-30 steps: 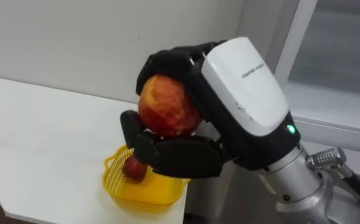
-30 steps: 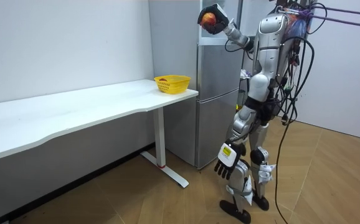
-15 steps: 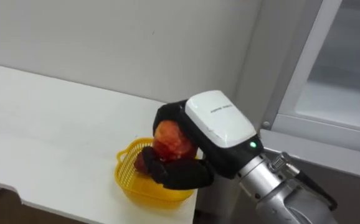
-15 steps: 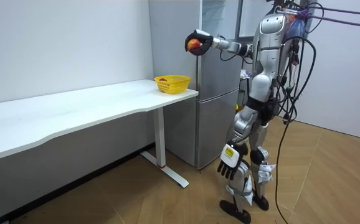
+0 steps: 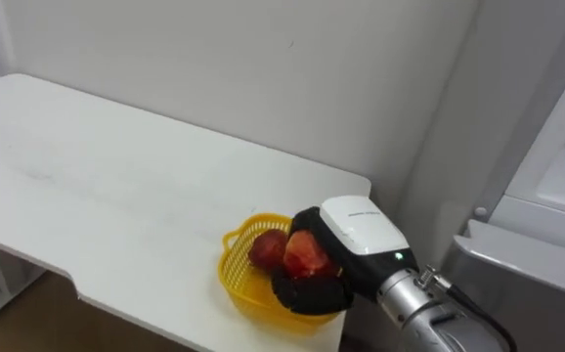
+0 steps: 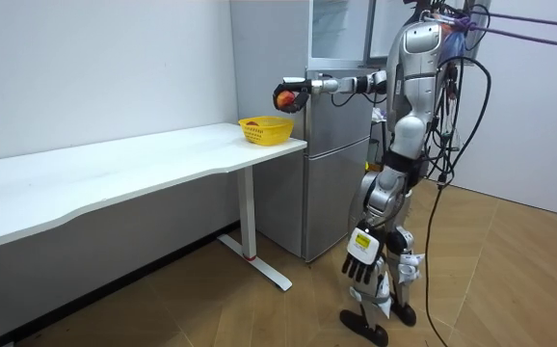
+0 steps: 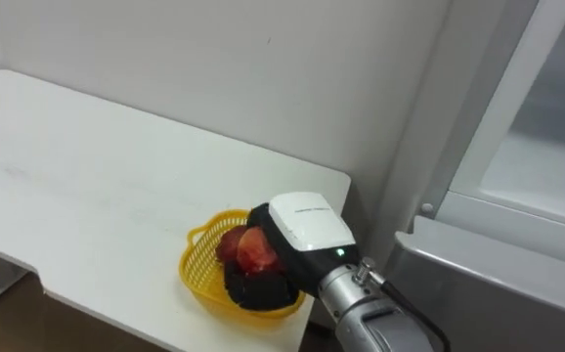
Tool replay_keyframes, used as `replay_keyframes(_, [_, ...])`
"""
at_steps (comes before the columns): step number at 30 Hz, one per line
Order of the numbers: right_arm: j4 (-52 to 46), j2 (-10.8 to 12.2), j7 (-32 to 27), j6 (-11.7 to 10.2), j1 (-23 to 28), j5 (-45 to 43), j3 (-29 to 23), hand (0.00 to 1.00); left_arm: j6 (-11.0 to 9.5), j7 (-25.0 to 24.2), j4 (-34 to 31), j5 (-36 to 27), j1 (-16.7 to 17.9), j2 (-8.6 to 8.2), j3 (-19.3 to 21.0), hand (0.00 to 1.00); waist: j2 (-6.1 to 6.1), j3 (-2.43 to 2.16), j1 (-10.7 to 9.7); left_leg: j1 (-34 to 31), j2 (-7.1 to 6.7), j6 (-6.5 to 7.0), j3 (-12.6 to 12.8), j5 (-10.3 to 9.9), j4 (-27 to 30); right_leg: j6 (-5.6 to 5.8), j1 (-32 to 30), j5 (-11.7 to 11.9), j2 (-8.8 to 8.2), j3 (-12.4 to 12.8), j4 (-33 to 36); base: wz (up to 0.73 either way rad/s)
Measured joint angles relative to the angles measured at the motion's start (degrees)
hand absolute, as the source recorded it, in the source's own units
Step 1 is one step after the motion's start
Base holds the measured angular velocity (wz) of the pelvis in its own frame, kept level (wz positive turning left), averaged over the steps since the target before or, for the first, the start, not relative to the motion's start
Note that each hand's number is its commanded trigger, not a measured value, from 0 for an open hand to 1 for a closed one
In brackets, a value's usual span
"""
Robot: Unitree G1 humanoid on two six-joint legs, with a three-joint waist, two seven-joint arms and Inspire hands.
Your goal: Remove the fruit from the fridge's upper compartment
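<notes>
Lowered, the right hand (image 5: 361, 233) now sits over a round yellow mesh basket (image 5: 236, 282) on the smooth white counter (image 5: 116, 196), fingers (image 5: 307, 294) curled round a red-yellow apple (image 5: 306, 253). Left hand (image 6: 359, 260) hangs relaxed.

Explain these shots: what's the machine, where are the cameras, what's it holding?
It's a two-legged humanoid robot standing by a grey fridge with its upper door open. Two pictures come from the stereo camera in its head, looking down; the third from a camera standing off in the room. On the white table sits a yellow basket with one red fruit in it. The right hand is closed round an apple, held over the basket. The left hand hangs open by its leg.
</notes>
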Motion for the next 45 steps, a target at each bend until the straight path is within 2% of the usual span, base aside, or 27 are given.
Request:
replay_keyframes(5, [4.15, 0.01, -0.71, 0.27, -0.30, 0.30, 0.01, 1.00, 0.30, 0.05, 0.00, 0.30, 0.20, -0.04, 0.42, 0.00, 0.14, 0.14, 0.13, -0.05, 0.01, 0.01, 0.00, -0.02, 0.05, 0.00, 0.02, 0.00, -0.02, 0.12, 0.00, 0.00])
replay_keyframes(7, [5.39, 0.01, -0.78, 1.09, -0.41, 0.25, 0.05, 1.00, 1.16, 0.04, -0.11, 0.30, 0.22, -0.08, 0.42, 0.00, 0.13, 0.14, 0.20, -0.14, 0.01, 0.01, -0.05, -0.02, 0.24, 0.00, 0.02, 0.00, 0.01, 0.07, 0.00, 0.00])
replay_keyframes(15, [7.03, -0.08, -0.85, 2.45, -1.07, 0.35, 0.04, 1.00, 2.13, -0.01, -0.64, 0.32, 0.11, -0.19, 0.42, 0.00, 0.10, 0.11, 1.28, -0.98, -0.05, 0.05, -0.83, -0.07, 1.26, 0.01, -0.07, -0.01, 0.02, -0.07, 0.05, 0.04])
replay_keyframes(17, [7.03, -0.08, -0.85, 2.42, -1.07, 0.35, 0.04, 0.85, 2.24, -0.01, -0.56, 0.35, 0.18, -0.18, 0.43, 0.00, 0.18, 0.17, 1.41, -1.08, -0.07, 0.05, -0.98, -0.07, 1.42, 0.01, -0.01, -0.01, 0.01, -0.16, 0.05, 0.06])
replay_keyframes(18, [7.03, -0.08, -0.85, 2.40, -1.07, 0.35, 0.01, 0.68, 2.24, -0.04, -0.56, 0.42, 0.22, -0.21, 0.43, 0.00, 0.21, 0.18, 1.37, -1.32, -0.08, 0.07, -1.16, -0.10, 1.77, 0.01, -0.01, -0.01, -0.02, -0.27, 0.06, 0.06])
replay_keyframes(19, [7.03, -0.08, -0.84, 2.41, -1.07, 0.35, 0.01, 0.29, 2.24, -0.04, -0.57, 0.49, 0.22, -0.26, 0.43, 0.00, 0.21, 0.18, 1.37, -1.45, -0.09, 0.07, -1.26, -0.09, 1.92, 0.01, -0.05, -0.01, -0.04, -0.30, 0.08, 0.05])
replay_keyframes(20, [7.03, -0.08, -0.84, 2.39, -1.07, 0.35, 0.01, 0.07, 2.24, -0.04, -0.56, 0.53, 0.25, -0.29, 0.43, 0.00, 0.22, 0.19, 1.40, -1.50, -0.10, 0.07, -1.26, -0.10, 2.01, 0.01, -0.05, -0.01, -0.03, -0.30, 0.08, 0.00])
replay_keyframes(21, [7.03, -0.08, -0.84, 2.38, -1.07, 0.33, 0.01, 0.00, 2.24, -0.04, -0.60, 0.66, 0.31, -0.30, 0.48, 0.00, 0.25, 0.20, 1.38, -1.59, -0.10, 0.07, -1.30, -0.09, 2.16, 0.01, -0.04, -0.01, -0.02, -0.30, 0.09, 0.00])
replay_keyframes(45, [7.08, -0.08, -0.75, 2.49, -1.07, 0.37, -0.63, 0.00, 3.44, -0.05, -2.54, 1.97, 1.44, -0.41, 1.16, 0.00, 1.25, -0.07, 1.39, -1.15, -0.14, 0.11, -1.49, -0.08, 3.11, 0.00, 0.89, -0.01, 0.01, -0.19, 0.25, 0.00])
